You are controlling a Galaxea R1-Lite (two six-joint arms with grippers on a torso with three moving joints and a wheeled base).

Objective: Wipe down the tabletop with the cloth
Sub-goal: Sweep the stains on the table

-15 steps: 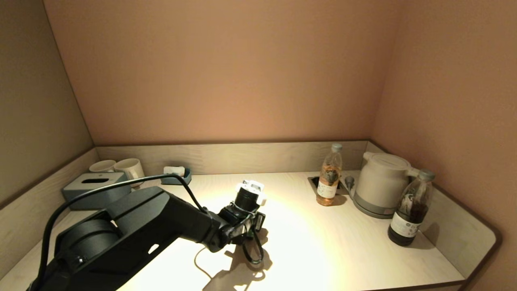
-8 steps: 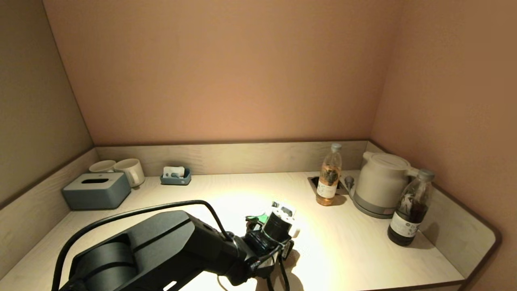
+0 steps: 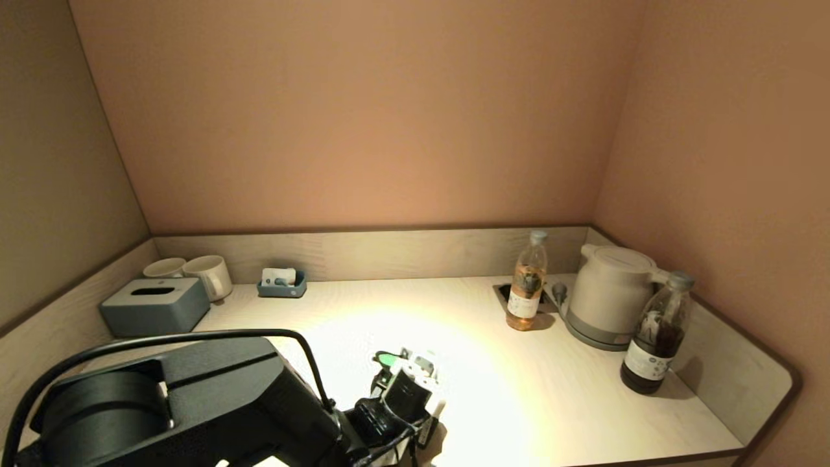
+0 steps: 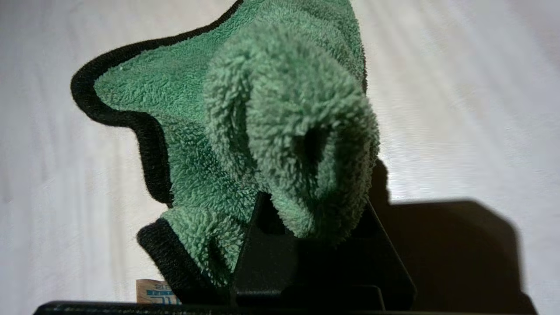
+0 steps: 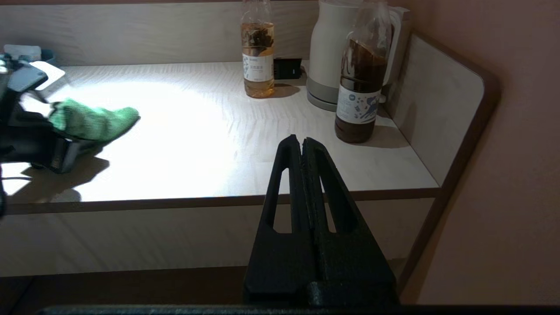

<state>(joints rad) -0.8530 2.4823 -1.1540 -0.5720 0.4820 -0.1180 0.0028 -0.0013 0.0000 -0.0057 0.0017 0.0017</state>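
A green fluffy cloth with black edging (image 4: 262, 131) is bunched in my left gripper (image 4: 306, 218), which is shut on it. The cloth lies against the pale wood tabletop (image 3: 519, 389). In the head view a bit of the cloth (image 3: 388, 359) shows in front of the left gripper (image 3: 395, 370), near the table's front middle. The right wrist view shows the cloth (image 5: 92, 122) resting on the table. My right gripper (image 5: 302, 142) is shut and empty, parked higher than the table top, out of the head view.
A grey tissue box (image 3: 154, 305), two cups (image 3: 207, 274) and a small tray (image 3: 283, 283) stand at the back left. An amber bottle (image 3: 528, 285), a white kettle (image 3: 609, 295) and a dark bottle (image 3: 655, 337) stand at the right. Walls enclose three sides.
My left gripper has dragged the cloth from the table's middle toward the front edge, first swinging right, then back a little to the left. The right arm has not moved.
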